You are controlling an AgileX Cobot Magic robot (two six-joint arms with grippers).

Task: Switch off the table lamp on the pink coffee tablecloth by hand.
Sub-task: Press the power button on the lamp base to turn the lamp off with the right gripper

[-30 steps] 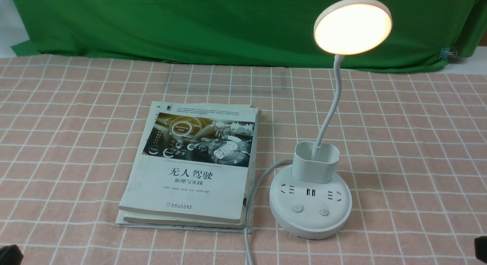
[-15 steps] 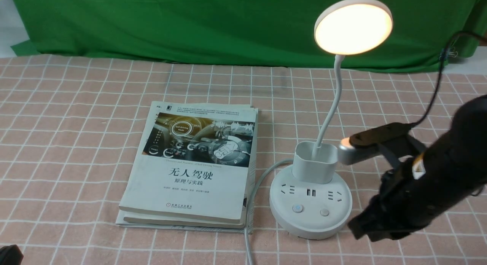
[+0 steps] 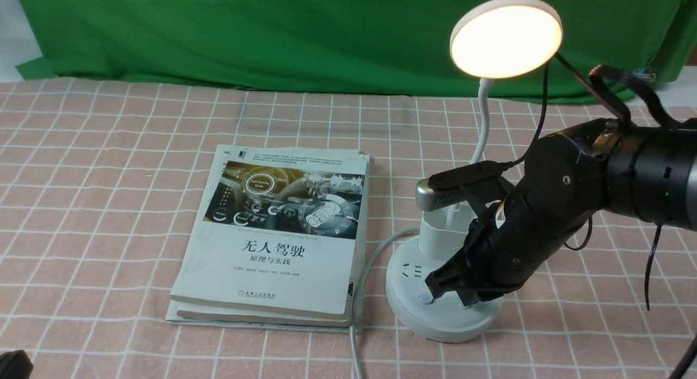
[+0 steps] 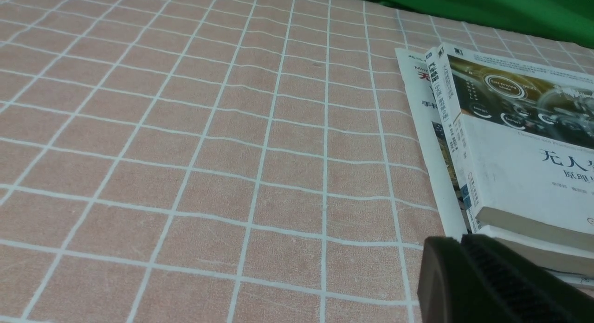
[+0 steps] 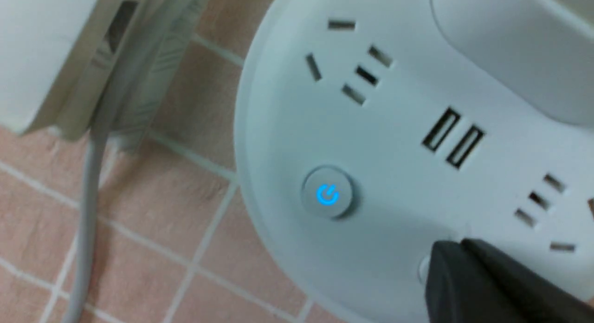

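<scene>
The white table lamp stands on the pink coffee tablecloth [image 3: 109,177], right of centre. Its disc head [image 3: 505,37] glows warm yellow. My right gripper [image 3: 467,301] is shut and empty, its tips down on the front of the round base [image 3: 435,322]. In the right wrist view the shut right gripper [image 5: 459,246] covers most of the second button [image 5: 422,268]. The power button [image 5: 327,195] with a blue lit icon is uncovered beside it. My left gripper [image 4: 459,242] is shut and empty, low over the cloth [image 4: 185,128] at the near left.
Three stacked books [image 3: 277,232] lie just left of the lamp base; they also show in the left wrist view [image 4: 519,142]. The lamp's grey cable [image 3: 365,270] runs between books and base toward the near edge. A green cloth [image 3: 272,36] hangs at the back.
My right arm has swung in from the right and come down onto the lamp base, tips on the second button. The lamp head stays lit. The left arm has not moved.
</scene>
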